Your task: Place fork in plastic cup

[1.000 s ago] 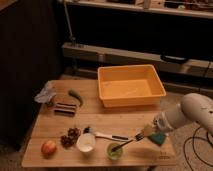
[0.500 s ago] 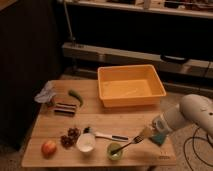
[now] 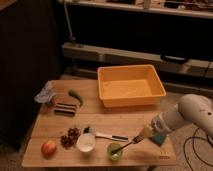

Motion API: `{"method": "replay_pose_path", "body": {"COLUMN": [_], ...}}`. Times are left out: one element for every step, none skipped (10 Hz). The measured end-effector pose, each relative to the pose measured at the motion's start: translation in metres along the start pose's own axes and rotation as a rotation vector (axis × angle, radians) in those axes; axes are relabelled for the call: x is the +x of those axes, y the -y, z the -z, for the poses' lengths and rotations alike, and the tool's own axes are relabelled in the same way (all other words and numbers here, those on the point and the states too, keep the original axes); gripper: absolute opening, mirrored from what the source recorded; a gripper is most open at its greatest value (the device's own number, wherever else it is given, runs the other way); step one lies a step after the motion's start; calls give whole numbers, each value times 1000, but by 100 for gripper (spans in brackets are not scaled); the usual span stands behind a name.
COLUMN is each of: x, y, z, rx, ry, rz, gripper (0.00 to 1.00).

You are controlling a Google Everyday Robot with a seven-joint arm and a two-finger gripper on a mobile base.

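Jaws (image 3: 141,137) gripping slim dark fork (image 3: 128,146), tip in cup (image 3: 115,151)

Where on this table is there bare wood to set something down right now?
Bare wood lies mid-table, between the orange bin and the front row. That row is crowded: apple, grapes, white cup, white utensil, plastic cup, with the fork and gripper there.

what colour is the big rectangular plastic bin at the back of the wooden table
Orange-yellow; the bin shows best in the camera view. The gripper is at the table's front right.
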Motion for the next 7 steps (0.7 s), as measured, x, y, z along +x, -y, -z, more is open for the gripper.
{"method": "replay_pose_path", "body": {"x": [0,1,2,2,3,3,4], "y": [1,1,2,3,3,3,2], "z": [0,-1,-2,-2,-3,-2,-2], "rx": [-3,-6,-7,-8,-7,-7,-5], "ry": [1,4,6,6,5,0,-7], "rz": [0,0,1,2,1,-5,-13], "gripper": [20,32,40,47,60,69,76]}}
